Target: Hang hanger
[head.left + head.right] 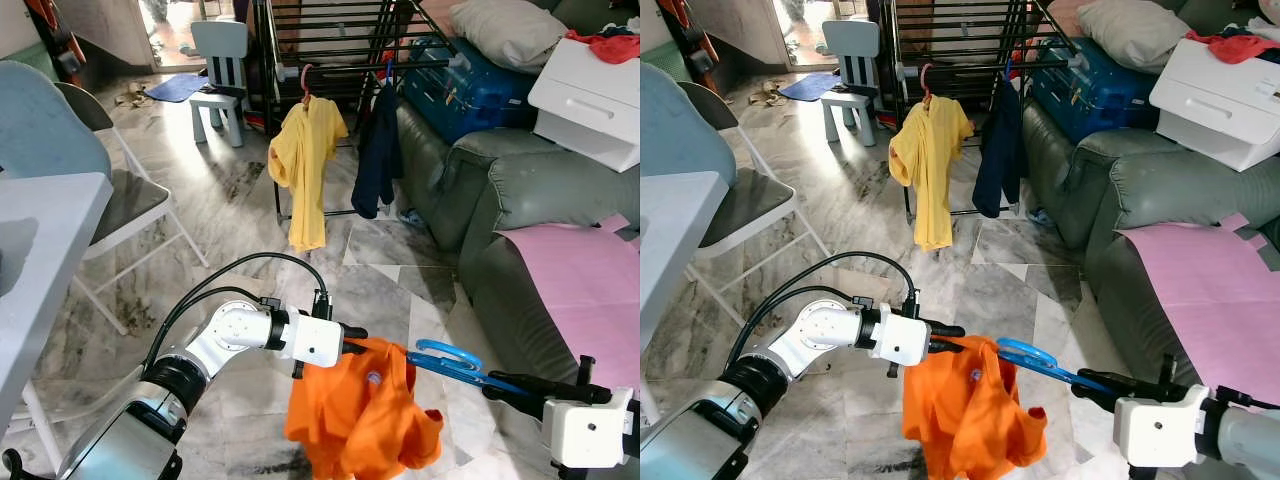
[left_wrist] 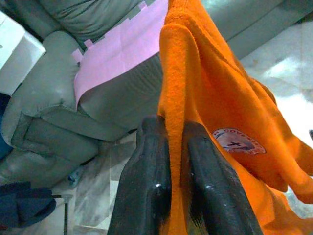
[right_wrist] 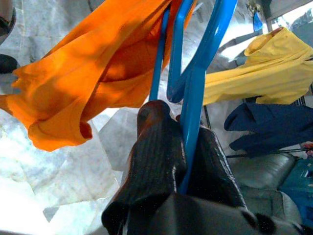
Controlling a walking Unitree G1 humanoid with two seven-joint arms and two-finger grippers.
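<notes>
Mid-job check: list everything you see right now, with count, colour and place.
shirt: 1, orange, held low in front
hanger: 1, blue, in the orange shirt
drying rack: 1, black, far centre
yellow garment: 1, hung on rack
navy garment: 1, hung on rack
sofa: 1, grey-green, right
pink sheet: 1, on sofa
suitcase: 1, blue, on sofa
child chair: 1, pale blue, far
folding chair: 1, left
left tool: pinching shirt
right tool: gripping hanger
</notes>
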